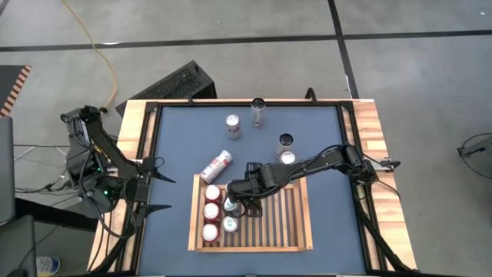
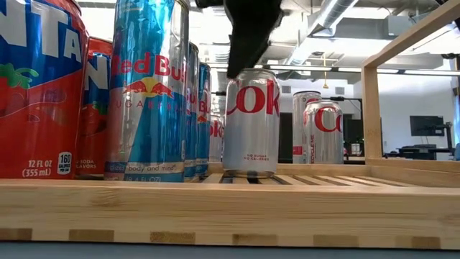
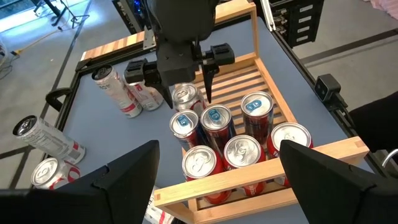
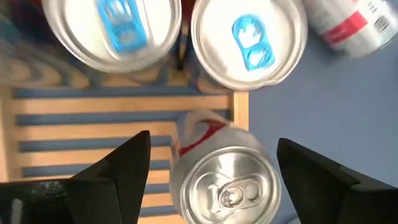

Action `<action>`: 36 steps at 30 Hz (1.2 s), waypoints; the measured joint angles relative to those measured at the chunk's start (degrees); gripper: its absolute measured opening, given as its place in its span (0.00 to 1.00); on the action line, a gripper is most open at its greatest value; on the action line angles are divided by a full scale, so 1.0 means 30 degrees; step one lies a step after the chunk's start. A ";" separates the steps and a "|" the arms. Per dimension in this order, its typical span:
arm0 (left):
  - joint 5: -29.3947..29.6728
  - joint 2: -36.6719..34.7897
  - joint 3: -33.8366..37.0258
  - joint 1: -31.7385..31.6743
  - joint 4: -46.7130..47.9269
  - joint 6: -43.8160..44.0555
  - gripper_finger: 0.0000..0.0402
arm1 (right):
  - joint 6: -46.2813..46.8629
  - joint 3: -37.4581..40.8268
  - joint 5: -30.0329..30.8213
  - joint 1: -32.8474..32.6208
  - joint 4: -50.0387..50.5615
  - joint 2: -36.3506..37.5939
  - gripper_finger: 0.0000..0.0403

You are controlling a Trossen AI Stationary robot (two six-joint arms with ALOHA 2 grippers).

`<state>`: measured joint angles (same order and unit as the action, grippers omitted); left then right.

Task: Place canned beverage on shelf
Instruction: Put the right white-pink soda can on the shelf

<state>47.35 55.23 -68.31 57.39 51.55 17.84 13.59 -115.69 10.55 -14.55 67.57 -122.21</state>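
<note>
Worktop (image 1: 323,146): blue surface with a wood edge, carrying the shelf at its near middle and the cans not yet stocked toward the far side.
Shelf (image 1: 288,223): flat slatted wooden tray with a low rim; cans are packed along its left end, likely so the rest stays free for more.
Right arm: reaches in from the right edge over the shelf to near the middle of its far side, above the can it is handling.
Left arm: waits off the left edge of the worktop, left gripper (image 1: 157,185) spread and holding nothing, well apart from the shelf.
Right gripper (image 3: 186,87): fingers spread either side of the silver cola can, not pinching it; it looks like a release.
Silver cola can (image 2: 251,122): upright on the slats, next to the tall blue cans, so it seems placed.
Stocked cans (image 3: 217,134): red and blue ones standing in close rows, tops up.
Loose cans: one lies on its side (image 1: 217,165) just beyond the shelf; others stand farther back (image 1: 232,126).
</note>
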 joint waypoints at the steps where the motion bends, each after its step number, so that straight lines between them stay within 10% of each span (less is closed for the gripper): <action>1: 0.0000 0.0006 0.0000 -0.0001 0.0007 0.0007 0.80 | -0.0007 -0.0210 0.0000 0.0000 0.0007 0.0000 0.78; 17: -0.0146 0.0002 0.0000 0.0002 0.0003 0.0147 0.80 | -0.0360 -0.5217 0.2674 0.0961 0.7378 0.0517 0.78; 36: -0.0156 0.0072 0.0022 0.0003 0.0003 0.0140 0.80 | -0.1387 0.6569 0.1513 0.8792 0.2383 0.8433 0.78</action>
<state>46.89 55.44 -68.25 57.40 51.56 18.26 9.43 -95.98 15.09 11.83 74.72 -96.91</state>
